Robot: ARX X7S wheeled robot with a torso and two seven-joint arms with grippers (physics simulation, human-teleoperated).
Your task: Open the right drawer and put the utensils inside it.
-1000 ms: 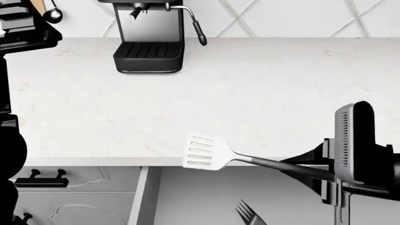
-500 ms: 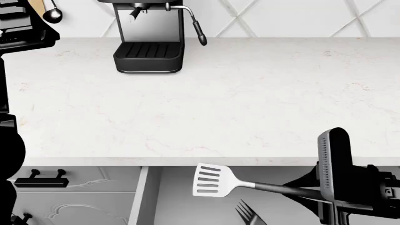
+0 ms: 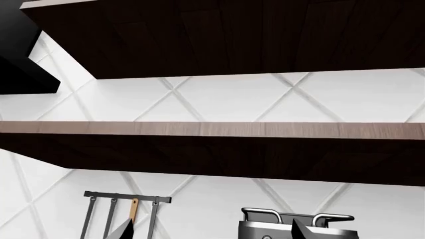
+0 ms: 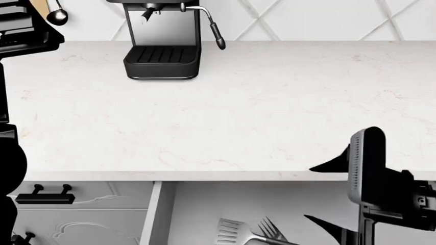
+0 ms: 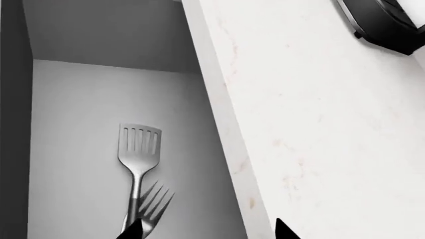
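Note:
The right drawer (image 4: 204,209) stands pulled out below the counter edge, its plain white inside (image 5: 79,124) showing. The slotted spatula (image 4: 232,230) (image 5: 139,144) lies flat in it. The fork (image 4: 271,228) (image 5: 156,199) rests beside it, tines near the spatula's neck. My right gripper (image 4: 317,194) (image 5: 209,231) hovers above the drawer's right part, open, with nothing between its fingers. My left gripper (image 3: 214,233) is raised toward the wall, open and empty. In the head view only its arm (image 4: 10,153) shows, at the left edge.
A black coffee machine (image 4: 161,46) (image 3: 295,224) stands at the back of the white countertop (image 4: 238,112). A small ladle (image 4: 57,15) hangs on the utensil rail (image 3: 126,196). A narrower drawer with a black handle (image 4: 44,196) sits left of the open one. Wooden shelves (image 3: 212,129) run overhead.
The right gripper carried the spatula from the counter edge down over the drawer, then let go. The spatula now lies in the drawer beside the fork, and the gripper is open.

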